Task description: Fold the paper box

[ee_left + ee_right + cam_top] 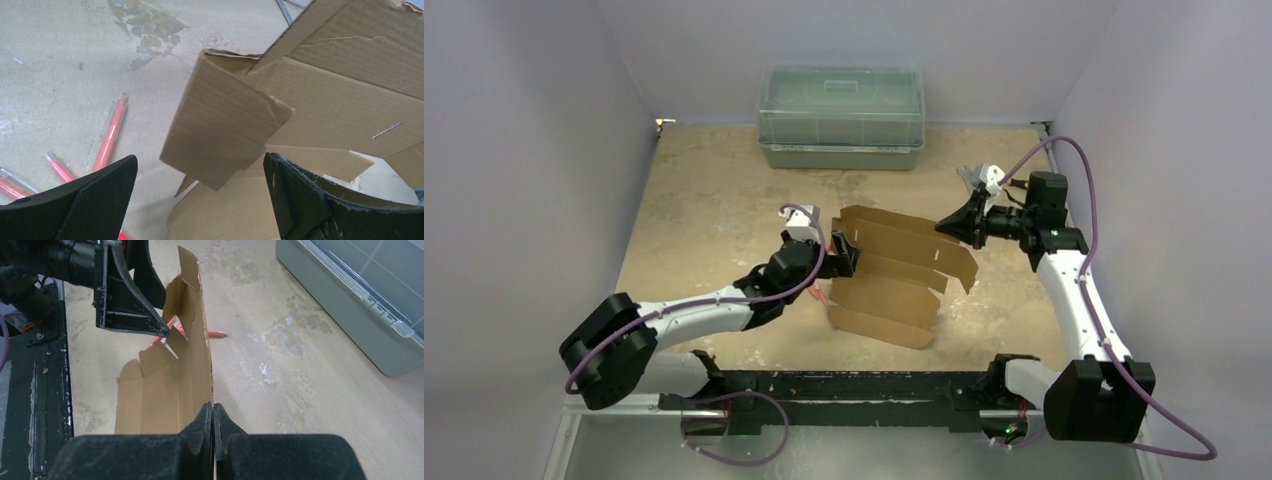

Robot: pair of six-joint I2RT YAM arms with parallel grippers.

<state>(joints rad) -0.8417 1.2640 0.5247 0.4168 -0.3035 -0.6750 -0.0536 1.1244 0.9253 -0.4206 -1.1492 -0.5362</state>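
Observation:
The paper box is a brown cardboard sheet, partly folded, in the middle of the table. My right gripper pinches its right edge. In the right wrist view that gripper is shut on the rim of an upright panel of the paper box. My left gripper is at the sheet's left end. In the left wrist view it stands wide open, with a raised flap hanging between its fingers and touching neither.
A green translucent lidded bin stands at the back, also at the right wrist view's right edge. Several red pens lie on the table left of the box. Grey walls close in three sides.

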